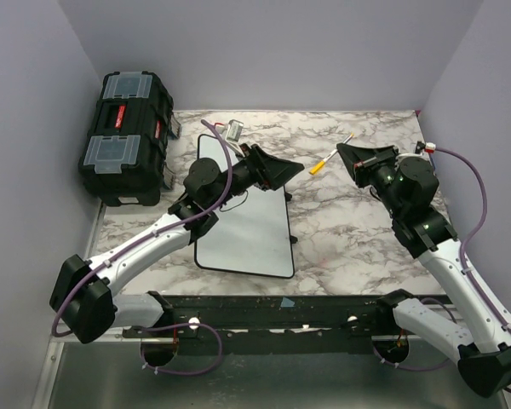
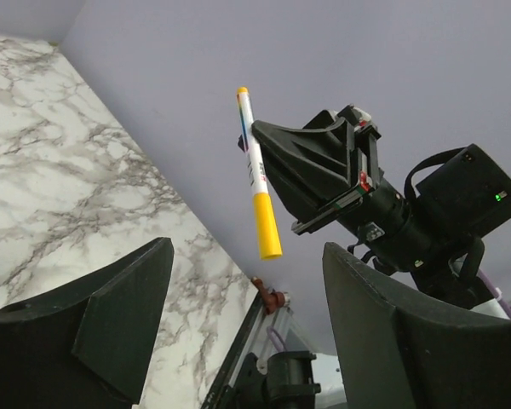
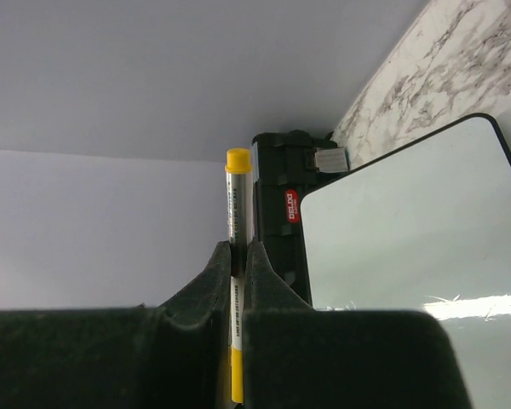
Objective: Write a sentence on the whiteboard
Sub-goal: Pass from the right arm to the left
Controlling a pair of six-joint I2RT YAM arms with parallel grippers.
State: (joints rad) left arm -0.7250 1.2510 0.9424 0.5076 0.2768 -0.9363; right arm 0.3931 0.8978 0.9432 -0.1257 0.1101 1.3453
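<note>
Whiteboard (image 1: 249,232): lies flat on the marble surface (image 1: 358,230), left of centre. From above its far end is covered by the left arm, and the right wrist view cuts it off at the frame edge.
Sentence: cannot be made out. The board face reads plain white from above, and pale with a glare streak in the right wrist view.
Left hand (image 1: 277,173): raised over the board's far right part, fingers (image 2: 119,328) spread apart with nothing between them.
Right hand (image 1: 351,156): clenched on a marker (image 2: 257,170), raised above the surface, right of the board and apart from it.
Marker: white barrel with yellow ends, gripped at mid-length, long yellow end toward the left hand. The barrel print is too small to read, and which end bears the tip cannot be told.
Toolbox (image 1: 123,141): black, at the far left, near the board's far left corner.
Small object (image 1: 234,130): the camera mounted on the left arm.
</note>
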